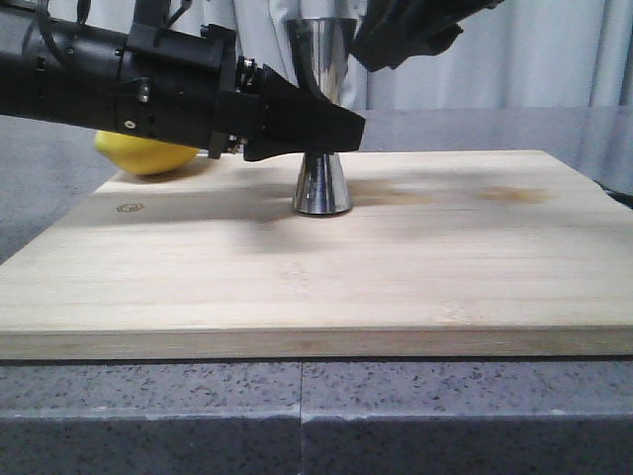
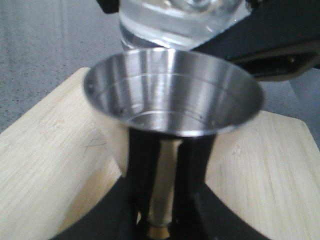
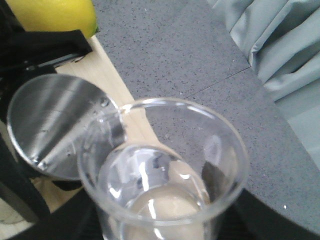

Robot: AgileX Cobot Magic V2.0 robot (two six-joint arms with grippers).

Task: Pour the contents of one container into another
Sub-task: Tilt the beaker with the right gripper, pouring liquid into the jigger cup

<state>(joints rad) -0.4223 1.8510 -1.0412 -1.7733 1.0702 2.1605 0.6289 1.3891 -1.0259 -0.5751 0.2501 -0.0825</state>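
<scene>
The steel hourglass jigger (image 1: 321, 188) stands on the bamboo board (image 1: 415, 277). My left gripper (image 1: 334, 129) is shut on its waist. In the left wrist view the black fingers (image 2: 142, 180) flank the stem below the jigger's wide cup (image 2: 172, 95). The clear glass beaker (image 3: 165, 165) is held in my right gripper (image 3: 160, 232), which is shut on it. It is tilted, with its lip over the jigger's rim (image 3: 55, 125) and clear liquid inside. Above the cup, the beaker (image 2: 175, 20) shows again. The front view hides the beaker behind my right gripper (image 1: 406, 35).
A yellow lemon (image 1: 148, 153) lies at the board's far left corner, behind my left arm. The board rests on a grey speckled counter (image 1: 297, 416). A pale curtain (image 1: 554, 49) hangs behind.
</scene>
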